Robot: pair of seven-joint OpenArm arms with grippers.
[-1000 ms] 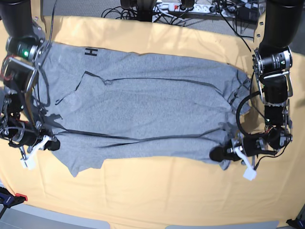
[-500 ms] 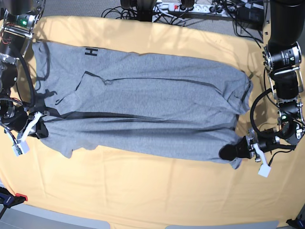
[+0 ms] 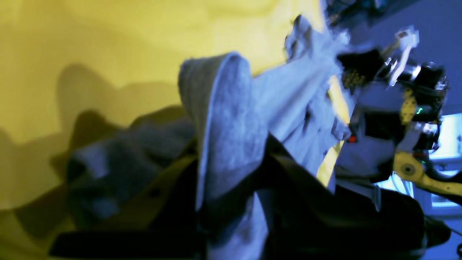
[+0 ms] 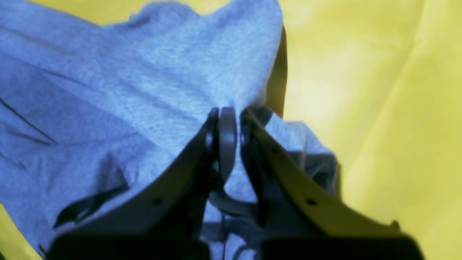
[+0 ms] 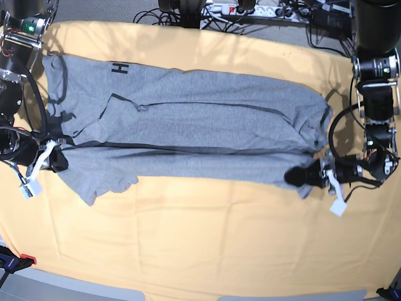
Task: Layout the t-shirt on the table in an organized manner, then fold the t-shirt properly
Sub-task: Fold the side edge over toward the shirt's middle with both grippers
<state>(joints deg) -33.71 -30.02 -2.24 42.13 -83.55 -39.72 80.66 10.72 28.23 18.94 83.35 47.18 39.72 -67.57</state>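
Note:
The grey t-shirt [image 5: 188,119] lies stretched lengthwise across the yellow table [image 5: 200,238], with black lettering [image 5: 119,68] at its far left corner. A long crease runs along its middle. My left gripper [image 5: 297,177] is shut on the shirt's near right end. My right gripper [image 5: 57,160] is shut on its near left end. In the left wrist view the left gripper [image 3: 232,151] pinches a raised fold of t-shirt [image 3: 288,94]. In the right wrist view the right gripper [image 4: 229,115] clamps the t-shirt [image 4: 126,90] over the table [image 4: 379,90].
Cables and a power strip [image 5: 244,9] lie beyond the table's far edge. A small red and blue clamp [image 5: 15,260] sits at the near left corner. The right arm [image 3: 397,90] shows at the far end in the left wrist view.
Both grippers have carried the shirt's near edge away from the front of the table. The cloth is now pulled tauter and narrower, with its near edge farther back.

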